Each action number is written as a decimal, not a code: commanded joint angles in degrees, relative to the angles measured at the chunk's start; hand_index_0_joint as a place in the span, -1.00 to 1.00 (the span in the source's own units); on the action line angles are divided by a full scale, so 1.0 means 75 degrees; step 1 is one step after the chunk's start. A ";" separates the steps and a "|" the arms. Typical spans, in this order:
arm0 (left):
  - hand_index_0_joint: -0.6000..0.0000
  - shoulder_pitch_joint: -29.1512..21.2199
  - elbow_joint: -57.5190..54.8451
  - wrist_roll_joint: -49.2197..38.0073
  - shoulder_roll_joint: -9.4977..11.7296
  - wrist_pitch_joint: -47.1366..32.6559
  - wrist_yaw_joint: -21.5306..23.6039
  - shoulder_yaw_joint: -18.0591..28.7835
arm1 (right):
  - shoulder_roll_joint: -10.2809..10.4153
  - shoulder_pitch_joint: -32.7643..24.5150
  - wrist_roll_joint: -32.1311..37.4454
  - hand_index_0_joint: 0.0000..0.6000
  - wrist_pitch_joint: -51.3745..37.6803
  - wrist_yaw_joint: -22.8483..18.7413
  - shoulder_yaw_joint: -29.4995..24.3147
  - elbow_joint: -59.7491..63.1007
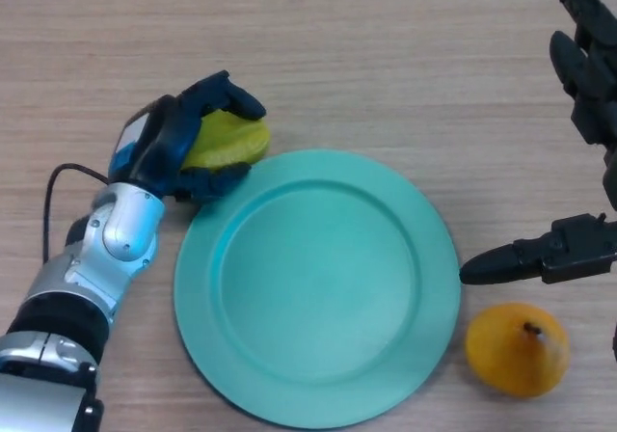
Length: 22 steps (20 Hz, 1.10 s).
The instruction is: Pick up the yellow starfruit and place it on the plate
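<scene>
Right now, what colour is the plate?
Teal green, plain with no pattern. The plate shows best in the head view, the only view.

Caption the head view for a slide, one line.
Left hand grips the yellow starfruit beside the green plate; right hand open near the orange pear.

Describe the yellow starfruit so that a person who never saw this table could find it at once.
Start at the large green plate in the middle of the wooden table. Just past its upper left rim, the left hand is curled round the yellow starfruit. It is greenish yellow, unlike the orange-yellow pear-like fruit at the plate's lower right.
</scene>
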 commanded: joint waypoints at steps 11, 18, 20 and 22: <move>0.00 0.2049 -0.7392 -0.3523 -0.0192 0.3267 -0.1975 0.0661 | -0.0079 -0.0241 0.0070 -1.00 -0.0542 -0.0119 -0.0160 -0.0644; -0.67 0.3959 -1.0249 -0.3652 -0.0600 0.5273 -0.3290 -0.0184 | -0.0077 -0.0256 0.0104 -1.00 -0.0470 -0.0073 -0.0148 -0.0553; -1.00 0.4569 -1.1149 -0.3591 -0.0594 0.6884 -0.4130 -0.0151 | -0.0098 -0.0277 0.0143 -1.00 -0.0452 -0.0076 -0.0205 -0.0582; -1.00 0.4682 -1.1330 -0.3291 -0.0452 0.7237 -0.4449 -0.0189 | -0.0102 -0.0270 0.0089 -1.00 -0.0525 -0.0102 -0.0199 -0.0571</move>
